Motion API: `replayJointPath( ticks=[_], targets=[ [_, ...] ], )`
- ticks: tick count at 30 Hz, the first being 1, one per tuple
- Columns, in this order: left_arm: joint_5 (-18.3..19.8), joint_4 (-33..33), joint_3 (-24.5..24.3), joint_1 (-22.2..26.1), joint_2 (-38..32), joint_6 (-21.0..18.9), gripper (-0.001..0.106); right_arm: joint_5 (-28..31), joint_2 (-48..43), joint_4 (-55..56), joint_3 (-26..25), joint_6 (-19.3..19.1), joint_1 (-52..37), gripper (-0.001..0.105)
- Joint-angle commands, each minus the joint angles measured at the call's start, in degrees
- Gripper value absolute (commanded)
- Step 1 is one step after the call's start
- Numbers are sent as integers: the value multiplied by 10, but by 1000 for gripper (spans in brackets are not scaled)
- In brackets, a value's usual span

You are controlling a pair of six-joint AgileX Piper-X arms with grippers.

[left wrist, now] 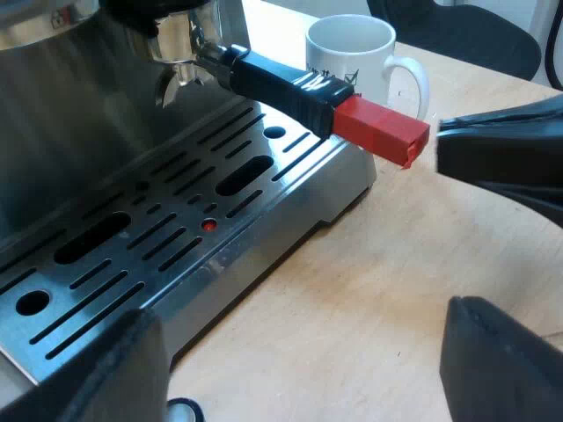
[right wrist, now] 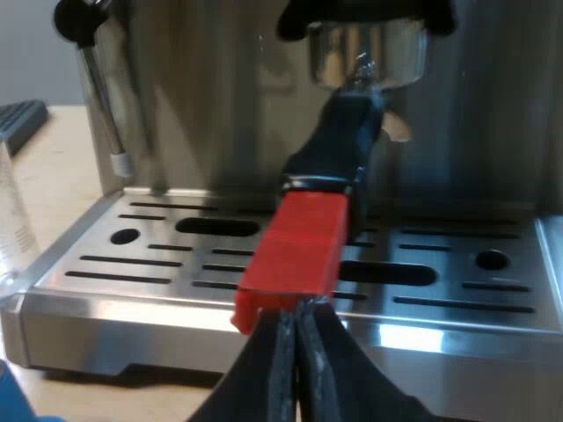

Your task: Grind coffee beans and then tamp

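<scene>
One holder [right wrist: 365,53], locked into the espresso machine [left wrist: 79,114] front, red end [right wrist: 299,246] outward. Listed with it: right gripper [right wrist: 295,343], fingers pressed together just at that end, gripping nothing; left gripper [left wrist: 295,352], spread wide, empty. Advised: part the fingers and seat them squarely on the handle [right wrist: 339,141] before turning.

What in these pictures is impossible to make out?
Left wrist view: the bottom of the mug, hidden by its own wall.
Both views: the inside of the holder, covered by the machine.
Right wrist view: whether the right gripper touches the red end; the gripper blocks that spot.
Right wrist view: a blue thing beside the machine, cut by the edge.
</scene>
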Motion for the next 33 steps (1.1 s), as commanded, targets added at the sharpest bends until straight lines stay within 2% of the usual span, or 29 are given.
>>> replayJointPath(
  ticks=[1, 7, 13, 16, 17, 19, 20, 21, 23, 26, 33],
  targets=[
    [4, -9, -2, -2, 0, 4, 66, 53, 1, -8, -4, -7, 24, 0],
    [4, -9, -2, -2, 0, 4, 66, 56, 1, -8, -4, -8, 69, 0],
    [4, -9, -2, -2, 0, -2, 66, 96, -19, -8, -4, -77, 126, 2],
    [4, -9, -2, -2, 0, -11, 66, 109, -46, -8, -4, -84, 141, 17],
    [4, -9, -2, -2, 0, -15, 66, 111, -59, -8, -4, -93, 143, 27],
    [9, -9, -2, -2, 0, -17, 66, 111, -68, -8, -4, -102, 144, 34],
    [12, -9, -2, -2, -3, -17, 66, 111, -93, -8, -4, -116, 144, 49],
    [12, -9, -2, -2, -8, -17, 66, 112, -106, -5, -5, -127, 144, 54],
    [12, -9, -2, -2, -20, -17, 66, 115, -125, 0, -9, -149, 144, 58],
    [12, -9, -2, -2, -47, -17, 66, 119, -159, 24, -26, -178, 144, 58],
    [12, -9, -2, -2, -96, -17, 66, 128, -189, 162, -94, -182, 144, 58]
  ],
)
